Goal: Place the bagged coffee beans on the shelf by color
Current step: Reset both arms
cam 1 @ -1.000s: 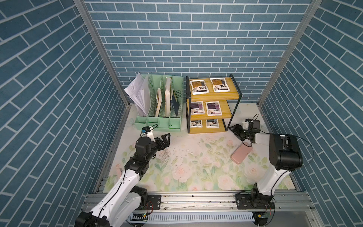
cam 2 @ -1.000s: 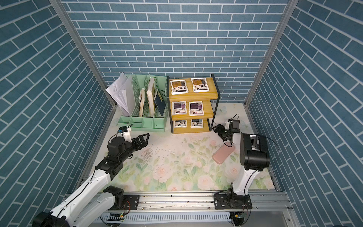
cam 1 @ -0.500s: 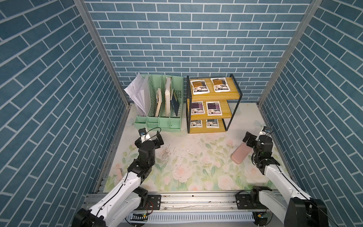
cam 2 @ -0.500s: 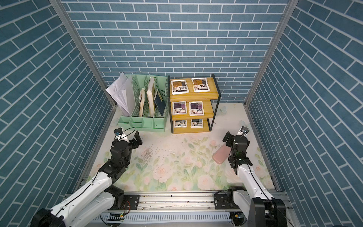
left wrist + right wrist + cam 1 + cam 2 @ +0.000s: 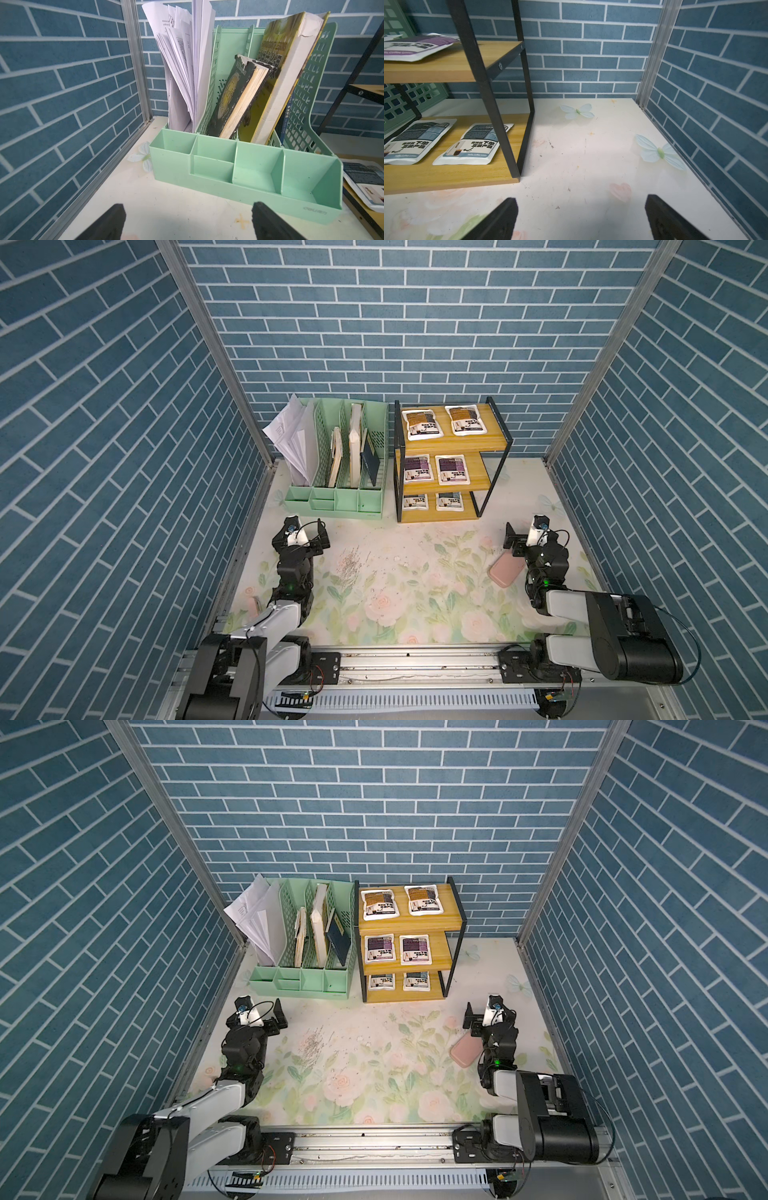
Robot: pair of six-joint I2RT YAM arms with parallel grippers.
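— Nearer, nine and three o'clock: found left gripper (image 5: pixel 304 531) and right gripper (image 5: pixel 530 537) spread wide, empty?
— Yes. Farther, twelve o'clock: found flat white coffee pouches (image 5: pixel 452 469) sorted on three-tier yellow-board shelf (image 5: pixel 455 443), orange-brown top, purple middle, grey-blue bottom. Judged done.

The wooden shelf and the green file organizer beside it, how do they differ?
The shelf is yellow wooden boards in a black metal frame; the file organizer is mint-green plastic. The shelf holds coffee pouches lying flat on three stepped tiers; the file organizer holds papers and books upright or leaning in slots. Both stand side by side by the back wall.
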